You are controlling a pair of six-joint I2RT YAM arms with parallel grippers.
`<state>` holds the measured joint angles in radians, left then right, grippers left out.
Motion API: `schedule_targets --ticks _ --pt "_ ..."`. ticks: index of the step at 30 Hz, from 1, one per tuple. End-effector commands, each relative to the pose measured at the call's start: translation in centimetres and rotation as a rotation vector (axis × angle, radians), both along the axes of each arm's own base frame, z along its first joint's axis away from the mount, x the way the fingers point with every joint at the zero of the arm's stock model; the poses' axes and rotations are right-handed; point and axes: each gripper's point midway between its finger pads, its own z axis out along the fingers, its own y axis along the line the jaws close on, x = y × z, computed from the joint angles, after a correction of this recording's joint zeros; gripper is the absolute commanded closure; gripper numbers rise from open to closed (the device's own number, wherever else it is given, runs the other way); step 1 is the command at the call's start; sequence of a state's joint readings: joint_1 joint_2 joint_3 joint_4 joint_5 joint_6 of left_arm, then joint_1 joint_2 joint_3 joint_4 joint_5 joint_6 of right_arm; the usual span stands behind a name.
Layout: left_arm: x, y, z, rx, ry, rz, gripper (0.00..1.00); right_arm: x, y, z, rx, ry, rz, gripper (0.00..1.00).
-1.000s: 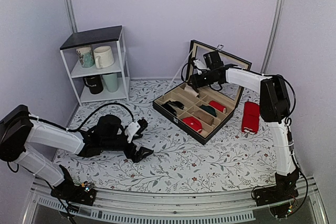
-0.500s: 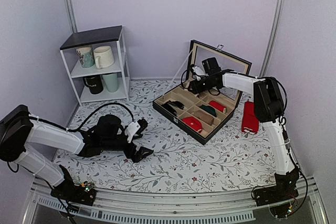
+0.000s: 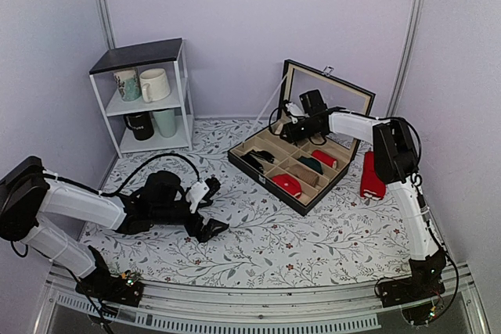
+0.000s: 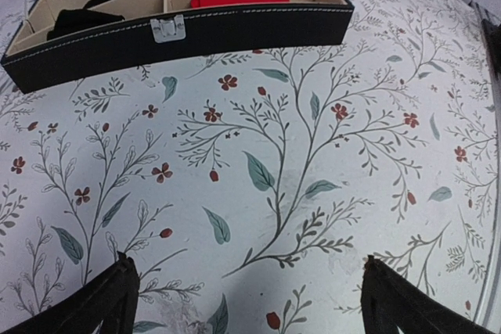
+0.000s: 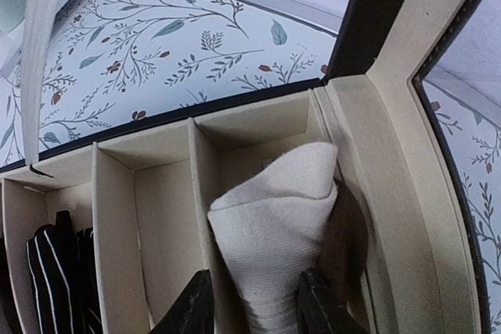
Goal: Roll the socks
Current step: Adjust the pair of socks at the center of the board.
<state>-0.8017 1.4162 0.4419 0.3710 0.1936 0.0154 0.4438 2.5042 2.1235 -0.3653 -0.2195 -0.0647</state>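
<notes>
- rolled socks (image 5: pixel 270 224) sit low in the back corner compartment of the box (image 5: pixel 258 119), pinched by the right hand (image 5: pixel 252 310); if it lets go before they're seated, the roll may spring open
- roll could snag on the divider (image 5: pixel 202 193) and unwind
- left hand (image 4: pixel 250 310) is spread wide and empty over the worktop (image 4: pixel 313 154), so little risk there

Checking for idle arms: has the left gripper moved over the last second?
No. The left gripper lies at the same spot on the floral tablecloth, just as far from the white shelf; jaws open.
</notes>
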Motion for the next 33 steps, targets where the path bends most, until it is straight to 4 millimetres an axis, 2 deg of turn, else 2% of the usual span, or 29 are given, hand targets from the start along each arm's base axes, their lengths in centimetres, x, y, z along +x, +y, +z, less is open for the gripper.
schedule_targets --ticks 1,3,8,11,18,27,30,33 --pt "0.5 0.2 0.0 0.008 0.0 0.004 0.01 0.6 -0.7 -2.7 -0.01 0.045 -0.038 0.63" --pt "0.5 0.2 -0.1 0.009 0.002 0.002 0.01 0.7 -1.0 -3.3 -0.017 0.055 -0.049 0.66" --pt "0.5 0.2 0.0 0.009 0.002 0.002 0.01 0.8 -1.1 -3.8 -0.006 0.075 -0.062 0.81" --pt "0.5 0.2 -0.1 0.011 0.003 0.002 0.01 0.7 -1.0 -4.0 0.01 0.092 -0.056 0.86" --pt "0.5 0.2 -0.2 0.014 0.005 0.001 0.01 0.5 -1.7 -5.3 0.044 0.178 -0.092 0.9" --pt "0.5 0.1 -0.3 0.017 0.009 -0.001 0.01 -0.3 -2.7 -8.2 0.005 0.282 -0.154 0.9" --pt "0.5 0.2 -0.3 0.018 0.008 0.001 0.01 -0.2 -2.7 -7.6 0.008 0.267 -0.148 0.88" --pt "0.6 0.3 -0.2 0.02 0.002 0.006 0.0 0.9 -2.5 -4.9 0.034 0.188 -0.152 0.84"
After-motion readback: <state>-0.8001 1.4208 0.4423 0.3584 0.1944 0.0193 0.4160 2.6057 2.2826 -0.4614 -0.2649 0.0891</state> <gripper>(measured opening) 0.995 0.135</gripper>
